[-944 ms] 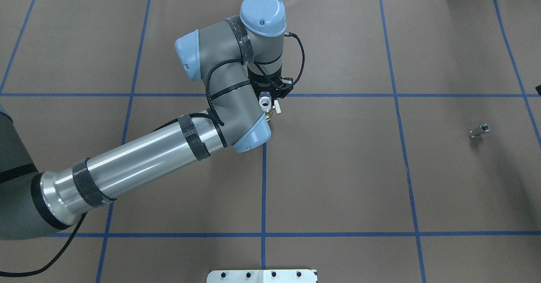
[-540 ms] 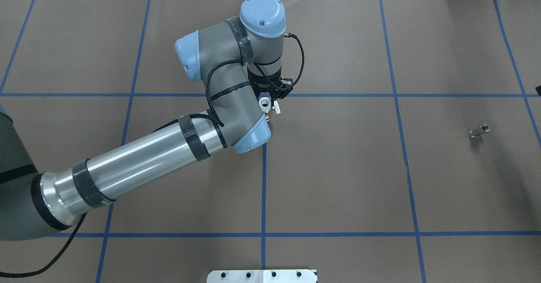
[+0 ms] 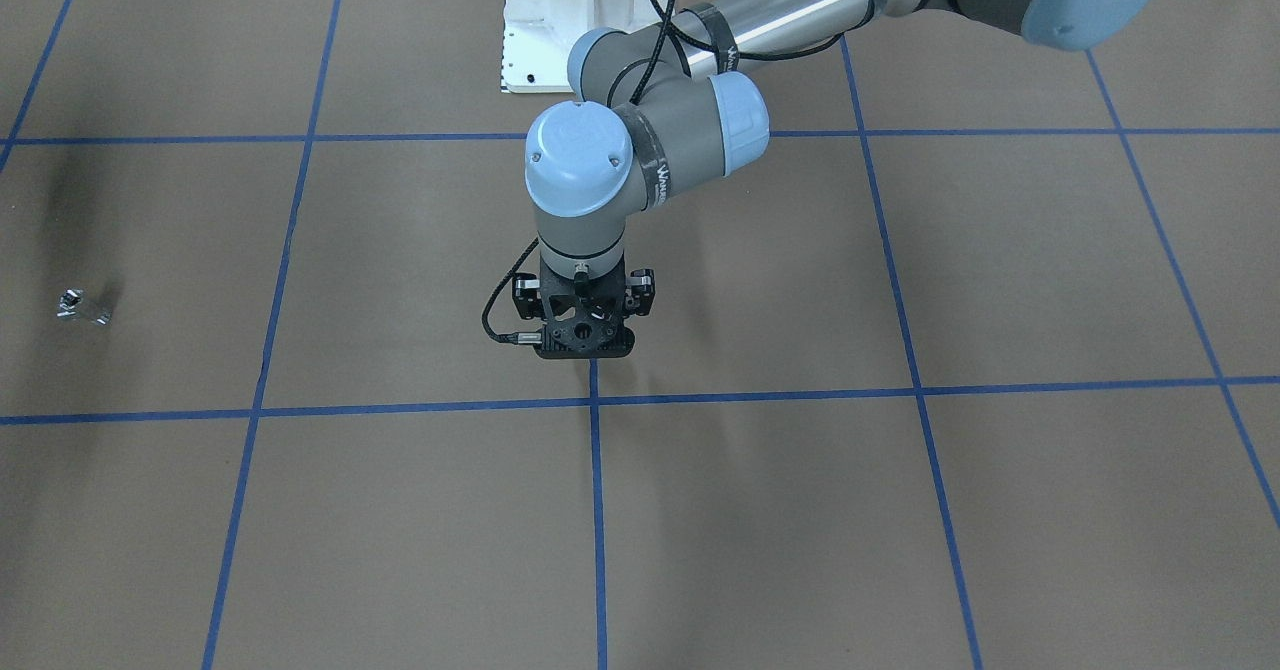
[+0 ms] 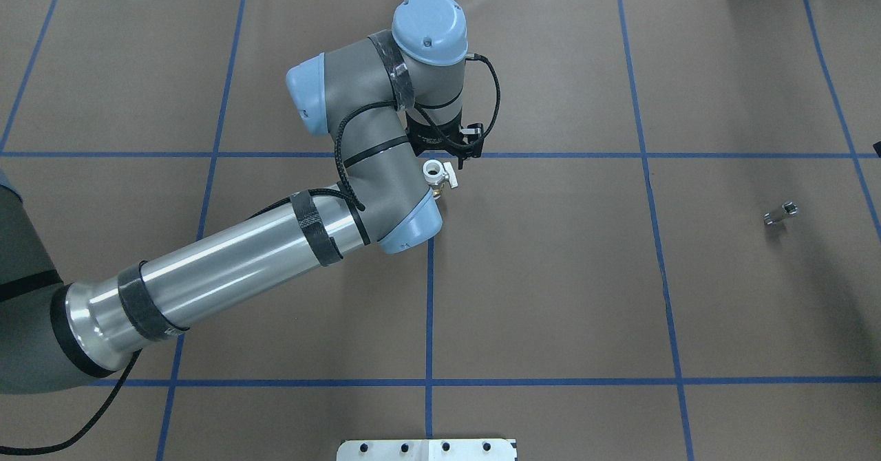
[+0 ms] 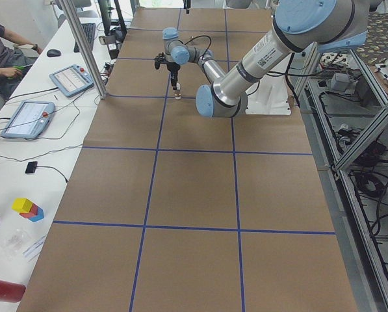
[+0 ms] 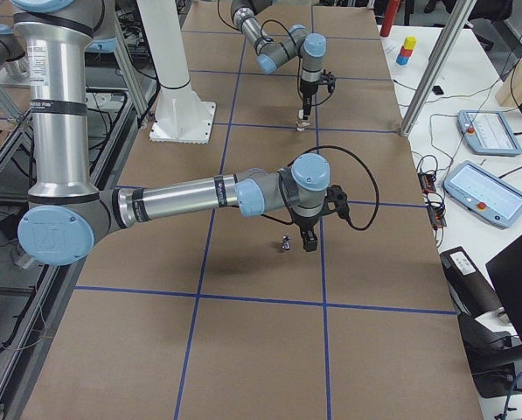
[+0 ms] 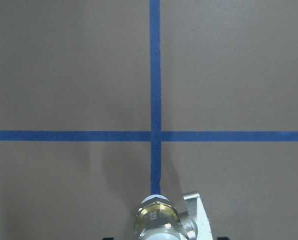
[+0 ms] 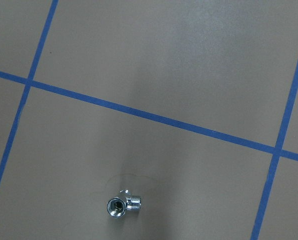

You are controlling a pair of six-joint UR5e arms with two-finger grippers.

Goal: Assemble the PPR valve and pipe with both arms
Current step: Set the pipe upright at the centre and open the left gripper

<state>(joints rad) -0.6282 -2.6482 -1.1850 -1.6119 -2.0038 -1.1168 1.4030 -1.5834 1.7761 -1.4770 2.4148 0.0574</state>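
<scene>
The PPR valve (image 4: 433,170) stands upright with its round white collar upward and its side handle to the right, at a crossing of blue tape lines. My left gripper (image 4: 446,158) points straight down and is opening around it. The left wrist view shows its brass middle (image 7: 158,219) at the bottom edge. In the front view the gripper (image 3: 585,338) hides the valve. The pipe (image 4: 781,213), a small silver elbow, lies alone at the far right and shows in the right wrist view (image 8: 124,205). My right gripper (image 6: 309,243) shows only in the right side view, above the pipe (image 6: 286,243); it is open.
The white bolted pedestal (image 4: 427,449) sits at the table's near edge. Brown paper with a blue tape grid (image 4: 661,254) covers the table. An aluminium post (image 5: 83,45) and the operators' tablets (image 6: 483,131) stand along the far side.
The left gripper has opened wider, and the valve has stayed in place. The collar now shows more fully. The pipe has not moved.
</scene>
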